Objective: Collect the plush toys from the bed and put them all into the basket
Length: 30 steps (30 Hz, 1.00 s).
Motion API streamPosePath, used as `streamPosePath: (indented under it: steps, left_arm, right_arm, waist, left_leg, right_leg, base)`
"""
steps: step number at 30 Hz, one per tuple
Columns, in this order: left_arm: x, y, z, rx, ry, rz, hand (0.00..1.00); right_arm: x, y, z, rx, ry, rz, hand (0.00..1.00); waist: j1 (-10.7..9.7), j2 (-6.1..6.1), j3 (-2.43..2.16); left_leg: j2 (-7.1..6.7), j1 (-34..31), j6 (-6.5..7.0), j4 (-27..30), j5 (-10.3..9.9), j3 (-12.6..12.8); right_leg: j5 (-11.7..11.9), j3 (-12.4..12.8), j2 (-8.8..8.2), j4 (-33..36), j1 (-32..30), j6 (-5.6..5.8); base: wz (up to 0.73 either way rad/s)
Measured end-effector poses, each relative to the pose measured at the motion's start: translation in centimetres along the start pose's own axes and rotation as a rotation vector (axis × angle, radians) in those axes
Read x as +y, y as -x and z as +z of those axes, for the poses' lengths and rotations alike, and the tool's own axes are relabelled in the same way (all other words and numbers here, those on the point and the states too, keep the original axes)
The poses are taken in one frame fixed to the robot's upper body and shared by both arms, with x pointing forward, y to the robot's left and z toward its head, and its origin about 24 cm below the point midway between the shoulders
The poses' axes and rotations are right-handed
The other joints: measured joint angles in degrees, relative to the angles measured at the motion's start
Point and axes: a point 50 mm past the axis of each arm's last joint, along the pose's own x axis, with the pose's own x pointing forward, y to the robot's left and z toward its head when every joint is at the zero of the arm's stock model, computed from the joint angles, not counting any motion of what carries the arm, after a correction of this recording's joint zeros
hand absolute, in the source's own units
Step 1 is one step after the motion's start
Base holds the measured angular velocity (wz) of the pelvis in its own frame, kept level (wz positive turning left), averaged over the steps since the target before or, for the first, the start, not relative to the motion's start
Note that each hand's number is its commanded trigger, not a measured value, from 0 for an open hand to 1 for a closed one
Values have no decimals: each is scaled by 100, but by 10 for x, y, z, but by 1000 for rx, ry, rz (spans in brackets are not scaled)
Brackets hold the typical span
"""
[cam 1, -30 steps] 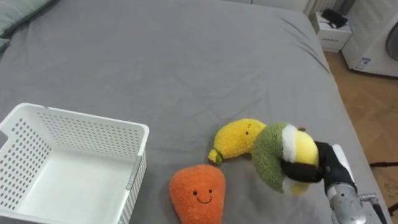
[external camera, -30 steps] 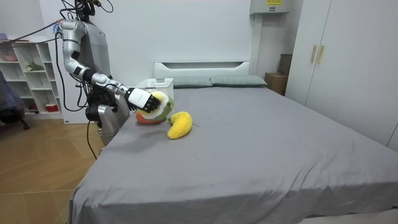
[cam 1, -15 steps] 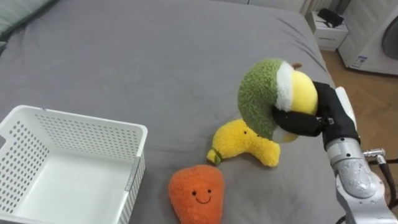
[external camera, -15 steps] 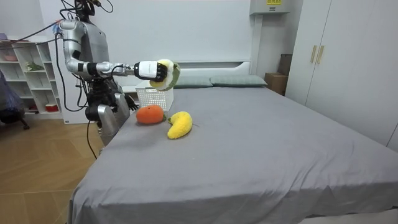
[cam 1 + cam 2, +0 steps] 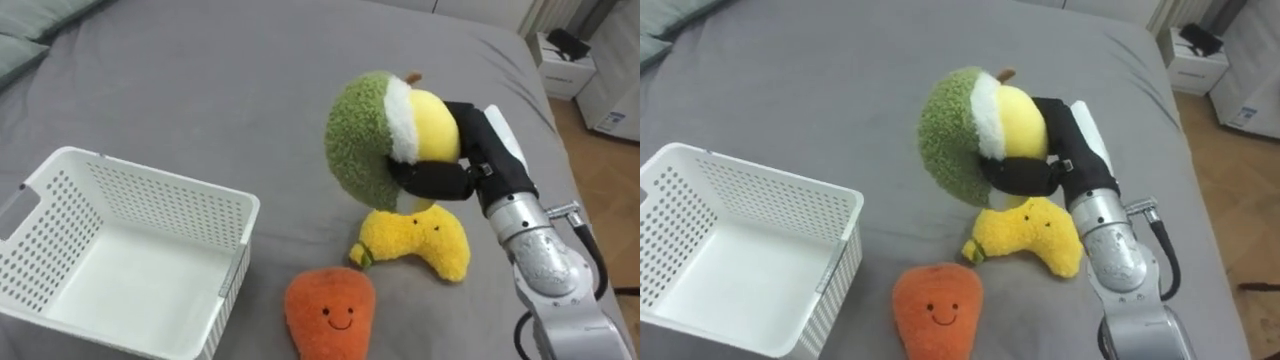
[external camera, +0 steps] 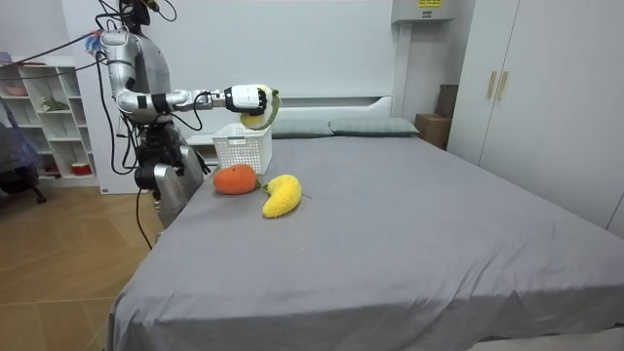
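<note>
My right hand point(image 5: 470, 165) point(image 5: 1060, 155) point(image 6: 244, 97) is shut on a green and yellow avocado plush point(image 5: 385, 140) point(image 5: 975, 135) point(image 6: 259, 105), held up in the air above the bed, to the right of the basket. A yellow banana plush point(image 5: 418, 245) point(image 5: 1030, 240) point(image 6: 282, 195) lies on the grey bed point(image 5: 230, 90) right below it. An orange carrot plush point(image 5: 330, 315) point(image 5: 935, 310) point(image 6: 234, 179) with a smiling face lies near the bed's front edge. The white perforated basket point(image 5: 160, 205) point(image 5: 770, 195) point(image 6: 242, 153) stands empty at the left.
A white box, a washing machine and wooden floor lie past the bed's right edge. Pillows point(image 6: 370, 126) rest at the headboard. In the room view I stand at the bed's corner, shelves point(image 6: 49, 117) behind me. The middle of the bed is open grey sheet.
My right hand has lifted the avocado plush off the bed beside the banana and carried it up and leftward toward the basket. The camera has shifted a little.
</note>
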Motion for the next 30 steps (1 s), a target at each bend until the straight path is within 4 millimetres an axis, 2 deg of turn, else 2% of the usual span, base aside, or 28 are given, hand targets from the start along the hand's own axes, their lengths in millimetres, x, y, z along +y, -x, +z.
streamPosePath:
  steps: [3, 5, 7, 10, 11, 13, 14, 16, 19, 23, 26, 30]
  left_arm:
    - [1, -1, 5, -15, -1, -9, 0]
    - [2, -2, 12, -41, 8, -13, 0]
    - [3, -3, 15, -51, 5, -22, 0]
    - [3, -3, 14, -50, 4, -22, 0]
    - [4, -3, 14, -50, 1, -20, 0]
    - [5, -3, 13, -47, -2, -18, 0]
    - [5, -4, 15, -53, -5, -20, 0]
    - [5, -4, 16, -55, -9, -20, 0]
    - [3, -3, 15, -55, -21, -27, 0]
    - [2, -4, 17, -49, -32, -29, 0]
    - [2, -4, 19, -53, -40, -31, 0]
    - [2, -4, 18, -48, -45, -30, 0]
  right_arm:
    - [7, -4, 6, -23, 6, 39, 100]
    - [12, -4, 6, -25, 29, 74, 100]
    - [16, -4, 7, -30, 37, 92, 100]
    - [24, -7, 12, -48, 61, 151, 100]
    - [27, -9, 16, -60, 66, 180, 100]
    - [35, -12, 21, -80, 77, 218, 100]
    - [38, -13, 23, -89, 81, 242, 100]
    - [44, -13, 26, -100, 85, 274, 100]
    - [57, -13, 28, -99, 59, 312, 100]
    - [71, -10, 29, -99, 60, 385, 100]
    - [73, -9, 29, -99, 61, 397, 100]
    - [74, -9, 29, -100, 61, 401, 100]
  waist:
    - [52, -16, 10]
    - [169, -40, 27]
    - [229, -74, 10]
    - [335, -100, 16]
    - [351, -126, 52]
    - [417, -166, 63]
    - [495, -159, 82]
    - [562, -231, 56]
    - [729, -296, 74]
    - [852, -264, 101]
    - [942, -224, 130]
    - [967, -196, 144]
  left_leg:
    - [-16, -21, 2, 6, 1, -87]
    - [-23, -39, 9, 6, 5, -76]
    - [-31, -78, 15, 8, 9, -77]
    - [-43, -77, 25, 2, 15, -81]
    - [-49, -85, 31, -3, 22, -102]
    - [-54, -93, 31, -4, 24, -111]
    - [-62, -110, 31, -4, 24, -129]
    - [-78, -143, 41, -4, 30, -186]
    - [-95, -192, 43, 8, 31, -263]
    - [-117, -269, 52, 61, 27, -337]
    - [-128, -311, 53, 83, 27, -400]
    - [-140, -395, 57, 89, 30, -446]
  right_leg:
    - [-1, -54, -12, -9, 2, 2]
    - [-3, -62, -19, -8, -6, 5]
    - [-7, -75, -29, -3, -35, 12]
    - [-3, -81, -38, 0, -37, 20]
    - [-3, -115, -43, -2, -23, 21]
    - [-6, -125, -45, -12, -19, 25]
    - [-9, -133, -48, -29, -13, 31]
    - [-4, -195, -57, -79, -6, 45]
    - [2, -245, -66, -97, -5, 55]
    - [0, -338, -84, -100, -23, 68]
    - [0, -386, -88, -94, -38, 68]
    - [1, -449, -96, -91, -81, 70]
  base:
    - [8]
    - [2]
    - [2]
    - [2]
    - [7]
    - [6]
    - [7]
    - [15]
    - [10]
    - [13]
    - [10]
    - [8]
